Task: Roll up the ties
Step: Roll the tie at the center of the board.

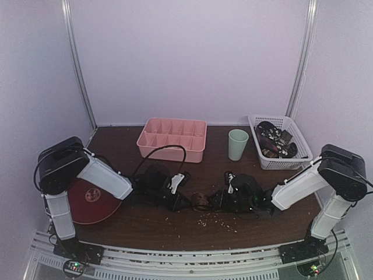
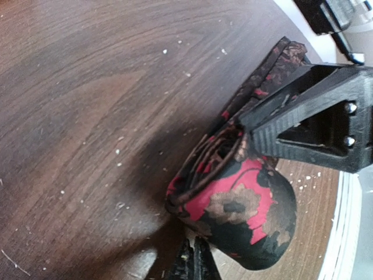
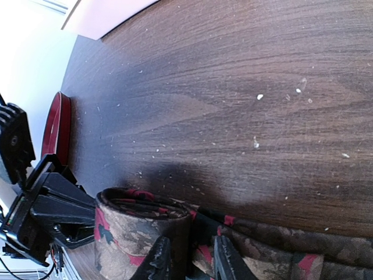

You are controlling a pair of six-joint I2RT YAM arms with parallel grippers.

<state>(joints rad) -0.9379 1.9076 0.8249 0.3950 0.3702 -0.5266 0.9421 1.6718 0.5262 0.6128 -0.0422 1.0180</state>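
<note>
A partly rolled tie (image 1: pixel 201 202), red and black with a tan floral pattern, lies on the dark wooden table between my two grippers. In the left wrist view the coil (image 2: pixel 233 204) sits just above my left gripper (image 2: pixel 195 256), whose fingers are closed together at the coil's lower edge. The right arm's black finger (image 2: pixel 303 122) presses on the coil's top. In the right wrist view my right gripper (image 3: pixel 190 242) pinches the fabric where the coil (image 3: pixel 134 227) meets the unrolled tail (image 3: pixel 291 251). From above, the left gripper (image 1: pixel 182 201) and the right gripper (image 1: pixel 218 201) flank the coil.
A white basket (image 1: pixel 289 123) holding more ties stands at the back right, with a green cup (image 1: pixel 238 144) and a pink divided tray (image 1: pixel 172 139) to its left. A dark red plate (image 1: pixel 90 201) lies under the left arm. Pale crumbs dot the table.
</note>
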